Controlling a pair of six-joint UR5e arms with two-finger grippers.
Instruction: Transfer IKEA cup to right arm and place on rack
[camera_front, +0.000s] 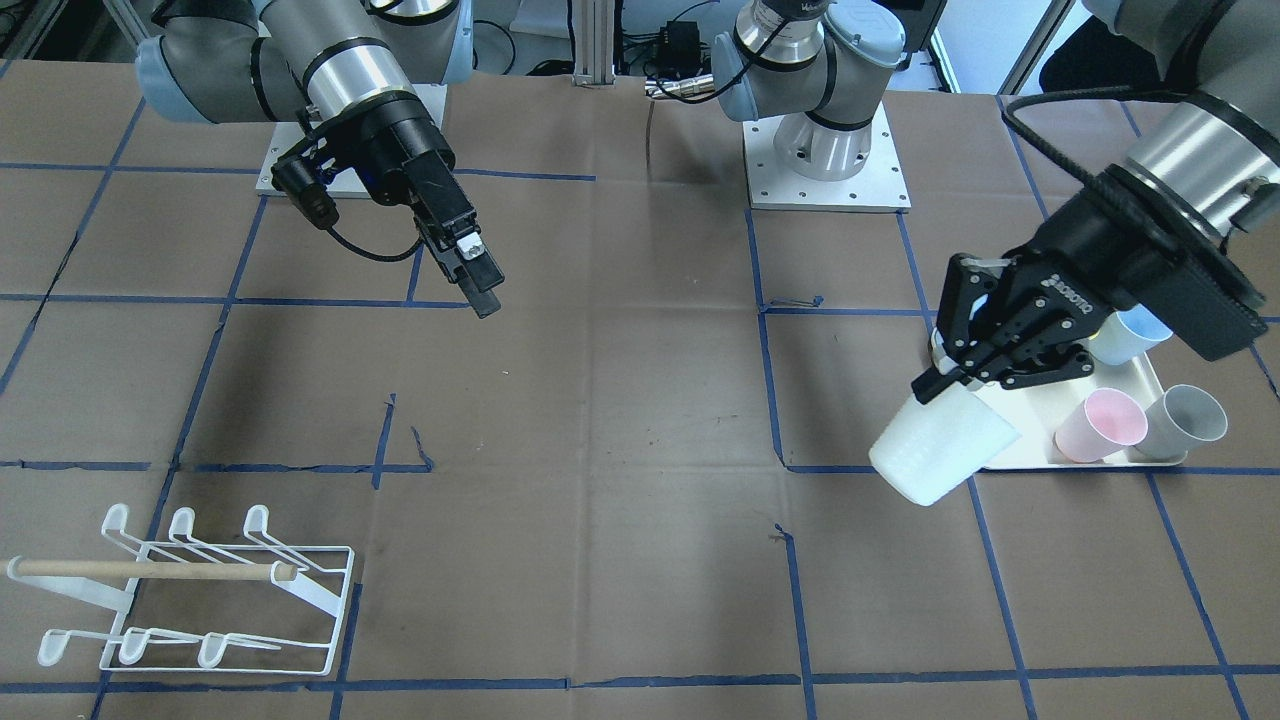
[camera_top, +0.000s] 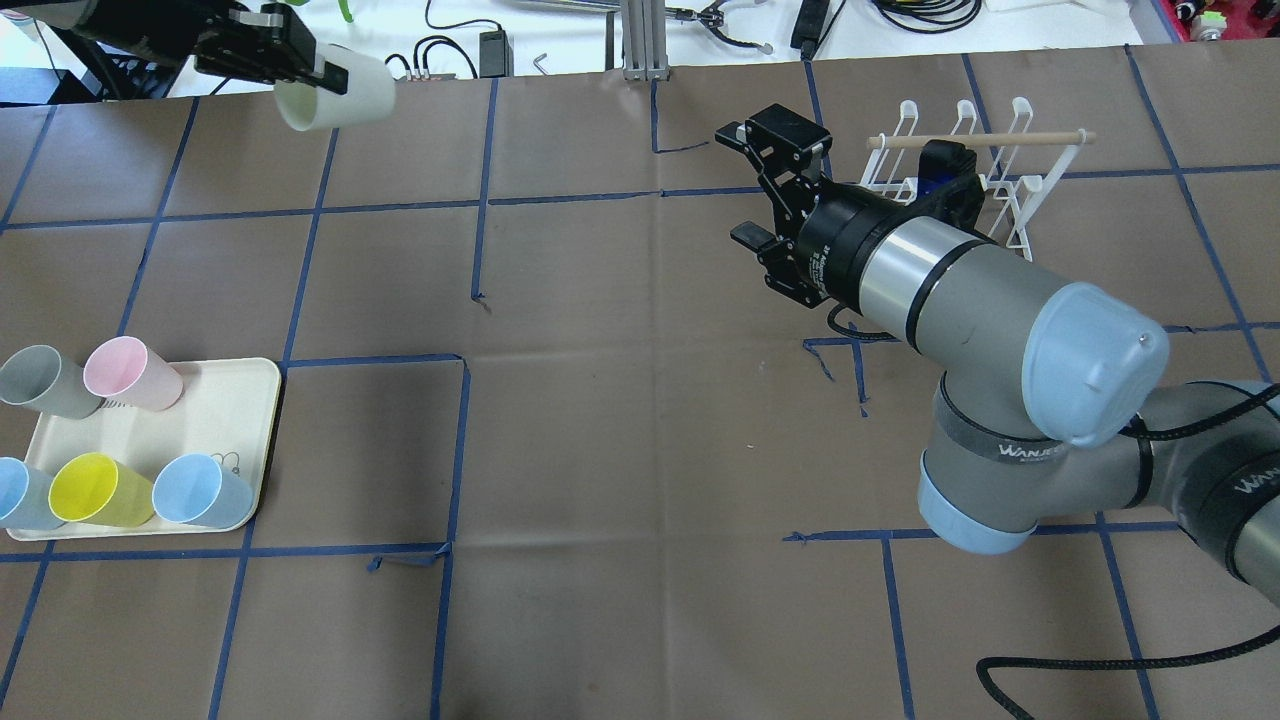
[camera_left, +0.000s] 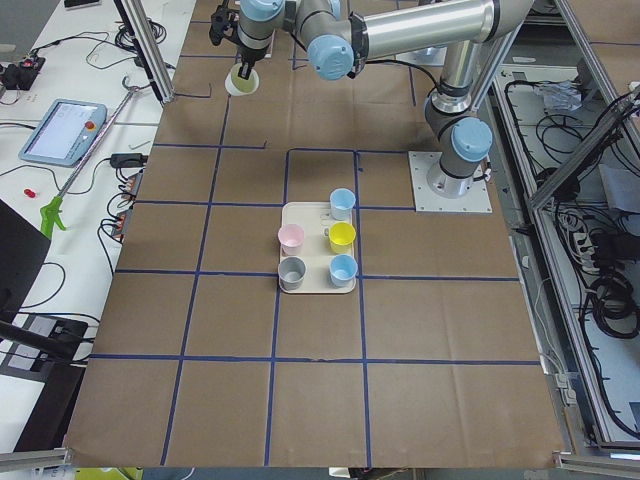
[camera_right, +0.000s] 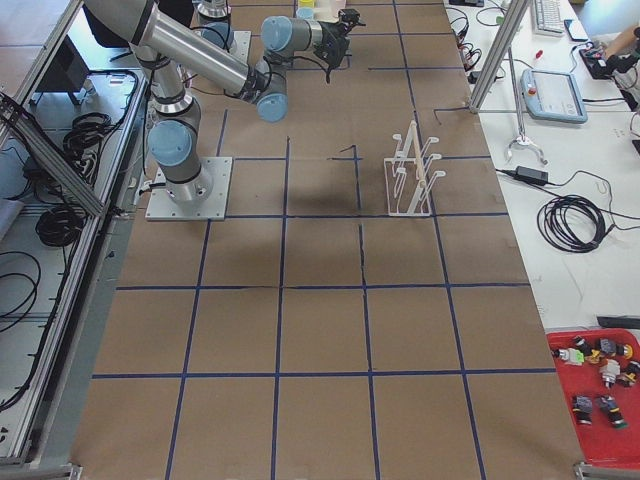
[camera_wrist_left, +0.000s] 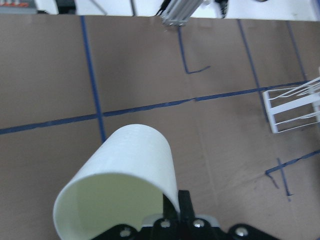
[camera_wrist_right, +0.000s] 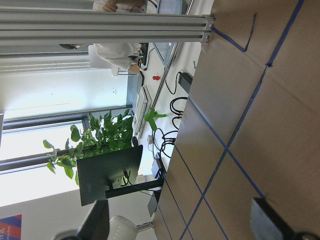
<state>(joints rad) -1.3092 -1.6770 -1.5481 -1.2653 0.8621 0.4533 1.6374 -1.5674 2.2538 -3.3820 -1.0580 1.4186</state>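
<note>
Blue tape (camera_top: 483, 200) grids the brown-papered desk (camera_top: 620, 450), cables (camera_right: 575, 215) beyond it. The left gripper (camera_front: 940, 385) clamps the white cup (camera_front: 940, 452); the right gripper (camera_top: 745, 187) stands spread.

IKEA cup (camera_front: 940, 450): off-white plastic, matt, with a faintly grained wall.
rack (camera_front: 312, 596): white coated wire, smooth, with a slight sheen.
dowel (camera_front: 150, 569): pale bare wood, matt.
tray (camera_top: 240, 400): cream plastic, smooth, low sheen.
yellow cup (camera_top: 100, 490) and pink cup (camera_top: 130, 372): pastel plastic, matt.
table cover (camera_front: 620, 420): brown paper, matt, creased along the folds.
tape lines (camera_front: 763, 330): blue tape, matt, frayed in spots.
right arm (camera_top: 980, 300): grey satin tube, brushed silver metal band, pale blue plastic cap with a soft gloss.
right gripper (camera_top: 740, 185): black, matt.
left gripper (camera_front: 945, 375): black links, satin, with pale lettering.
base plate (camera_front: 830, 190): pale metal, dull.
</note>
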